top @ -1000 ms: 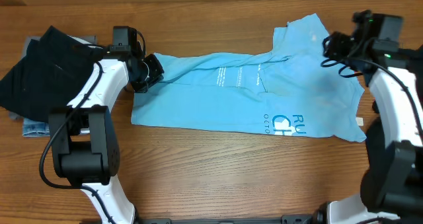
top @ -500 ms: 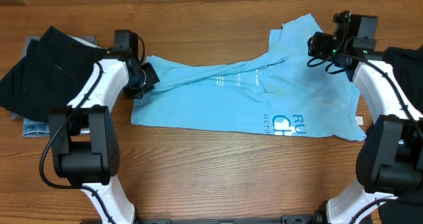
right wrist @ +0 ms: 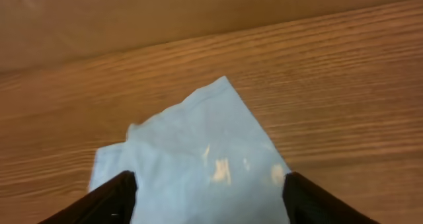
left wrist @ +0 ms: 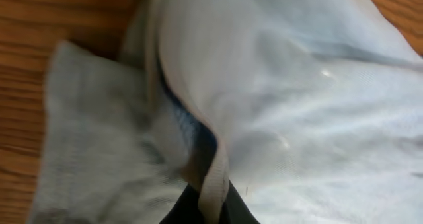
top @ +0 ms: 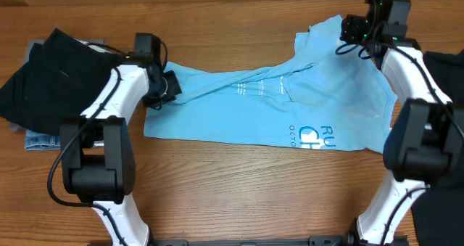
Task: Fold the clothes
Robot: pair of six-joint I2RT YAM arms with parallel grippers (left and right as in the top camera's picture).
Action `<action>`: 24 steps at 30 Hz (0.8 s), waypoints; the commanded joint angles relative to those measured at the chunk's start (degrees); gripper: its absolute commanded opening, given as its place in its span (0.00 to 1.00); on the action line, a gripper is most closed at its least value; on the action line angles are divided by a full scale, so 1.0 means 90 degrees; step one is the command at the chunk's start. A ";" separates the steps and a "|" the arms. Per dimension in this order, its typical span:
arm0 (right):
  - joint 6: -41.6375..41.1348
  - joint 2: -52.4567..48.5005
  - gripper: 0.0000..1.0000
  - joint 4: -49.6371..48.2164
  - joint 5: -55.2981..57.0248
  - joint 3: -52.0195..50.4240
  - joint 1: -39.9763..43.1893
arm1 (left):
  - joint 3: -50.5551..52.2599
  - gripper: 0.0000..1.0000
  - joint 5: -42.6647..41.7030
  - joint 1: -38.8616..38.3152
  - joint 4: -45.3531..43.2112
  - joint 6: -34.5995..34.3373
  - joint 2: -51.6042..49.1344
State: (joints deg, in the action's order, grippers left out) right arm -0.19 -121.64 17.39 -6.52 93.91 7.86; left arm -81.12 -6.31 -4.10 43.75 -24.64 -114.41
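The light blue T-shirt (top: 290, 104) with pale lettering lies spread across the middle of the table. My left gripper (top: 165, 86) is shut on the shirt's left edge; the left wrist view shows a hem of the shirt (left wrist: 211, 178) pinched between the dark fingers. My right gripper (top: 349, 28) is open over the shirt's far right corner (right wrist: 198, 158), its two fingers wide apart on either side of the cloth and holding nothing.
A black garment (top: 43, 72) lies in a heap at the left on folded grey and blue cloth (top: 40, 138). Another dark garment (top: 446, 64) lies at the right edge. Bare wood table (top: 239, 195) is in front.
My right gripper has moved toward the back and left, onto the shirt's far right corner. My left gripper has shifted slightly toward the front, still holding the left edge, which bunched a little.
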 commanded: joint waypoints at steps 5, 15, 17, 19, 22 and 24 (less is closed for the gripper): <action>0.0602 -0.0731 0.89 -0.0129 0.0253 0.0947 0.0019 | -0.0063 0.13 0.0109 -0.0301 -0.0029 0.0219 0.0141; 0.0867 -0.1401 0.91 -0.0719 0.0296 0.0954 -0.0124 | -0.0063 0.16 0.0112 -0.0335 -0.0027 0.0219 0.0141; 0.0918 -0.1537 0.91 -0.0801 0.0301 0.0954 -0.0199 | -0.0063 0.16 0.0112 -0.0335 -0.0024 0.0219 0.0141; 0.0962 -0.1627 0.91 -0.0886 0.0359 0.0954 -0.0267 | -0.0063 0.16 0.0109 -0.0335 -0.0017 0.0219 0.0141; 0.1032 -0.1736 0.90 -0.1015 0.0396 0.0954 -0.0376 | -0.0063 0.16 0.0112 -0.0340 -0.0010 0.0219 0.0141; 0.1027 -0.1814 0.90 -0.1083 0.0444 0.0954 -0.0432 | -0.0063 0.16 0.0109 -0.0340 -0.0007 0.0219 0.0141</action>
State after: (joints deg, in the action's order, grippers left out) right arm 7.97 -136.75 8.93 -3.60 100.95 5.15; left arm -81.12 -6.09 -6.79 43.72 -23.75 -114.41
